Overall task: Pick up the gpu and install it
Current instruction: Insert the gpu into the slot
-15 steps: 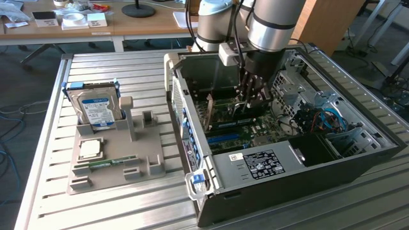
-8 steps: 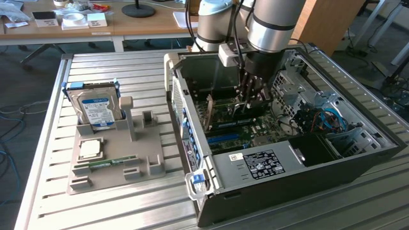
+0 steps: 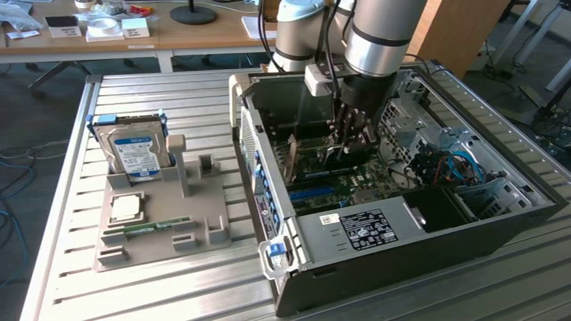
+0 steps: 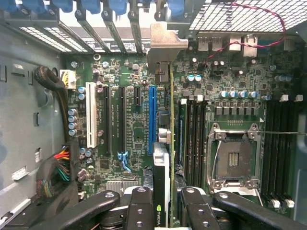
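Presently pinches one gpu in the one gripper, fingers pressed on both faces. Hangs on edge inside the open computer case, over the motherboard. Runs lengthwise along the expansion slots, just beside the single blue slot, silver bracket end pointing at the rear slot openings. Elsewhere on the worktop, one hard drive upright in one grey stand.

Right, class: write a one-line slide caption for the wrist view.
Gripper holds the gpu edge-on above the motherboard and its expansion slots.
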